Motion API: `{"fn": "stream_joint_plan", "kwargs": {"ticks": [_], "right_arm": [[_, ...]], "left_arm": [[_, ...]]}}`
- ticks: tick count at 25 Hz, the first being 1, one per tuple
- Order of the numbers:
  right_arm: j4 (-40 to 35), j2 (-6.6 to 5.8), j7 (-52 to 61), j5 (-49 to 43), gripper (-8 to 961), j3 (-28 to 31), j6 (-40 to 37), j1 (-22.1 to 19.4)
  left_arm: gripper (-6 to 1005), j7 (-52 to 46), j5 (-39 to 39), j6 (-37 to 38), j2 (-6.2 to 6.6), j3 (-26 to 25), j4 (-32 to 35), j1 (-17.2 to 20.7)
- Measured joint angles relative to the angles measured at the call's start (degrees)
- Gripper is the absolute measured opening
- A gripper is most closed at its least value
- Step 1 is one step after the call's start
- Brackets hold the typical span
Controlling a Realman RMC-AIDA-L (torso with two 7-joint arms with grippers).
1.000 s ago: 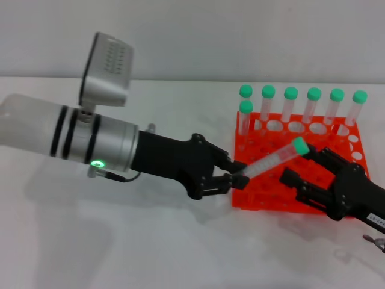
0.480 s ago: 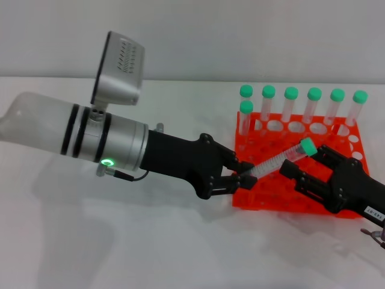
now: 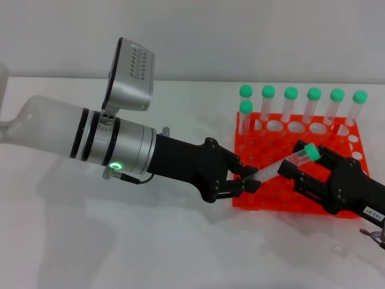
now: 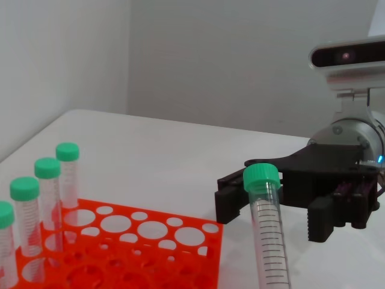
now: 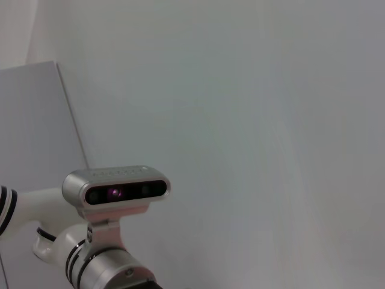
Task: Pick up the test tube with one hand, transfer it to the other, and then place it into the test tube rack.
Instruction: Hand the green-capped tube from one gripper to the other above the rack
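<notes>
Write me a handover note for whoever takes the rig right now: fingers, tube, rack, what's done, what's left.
Left gripper: shut on the test tube at its tapered end, holding it slanted above the test tube rack, cap toward the right arm.
Right gripper: open, fingers either side of the tube just below the green cap; contact not confirmed.
Rack: seven other green-capped tubes stand along its far side; near holes free.
Done: pick-up, and presenting the tube for transfer.
Left: close right fingers, release left, withdraw the left arm, set the tube upright in a hole.
</notes>
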Motion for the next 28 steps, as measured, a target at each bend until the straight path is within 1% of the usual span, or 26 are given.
{"fn": "stream_joint_plan", "kwargs": {"ticks": [11,19,24,28], "right_arm": [[0.0,0.11,-0.3,0.0,619,0.0,0.3,-0.2],[0.1,0.23,0.0,-0.1,440,-0.1,0.2,-0.1],[0.2,0.26,0.0,-0.1,379,-0.1,0.4,-0.1],[0.1,0.26,0.0,0.0,351,-0.1,0.4,-0.1]], "left_arm": [[267,1.1,-0.3,-1.5,0.00,0.0,0.7,0.0],[275,1.7,-0.5,-1.8,-0.08,-0.1,1.6,0.1],[280,1.8,-0.6,-2.3,-0.09,-0.1,2.4,0.1],[284,1.9,-0.6,-2.7,-0.14,-0.1,3.1,0.0]]}}
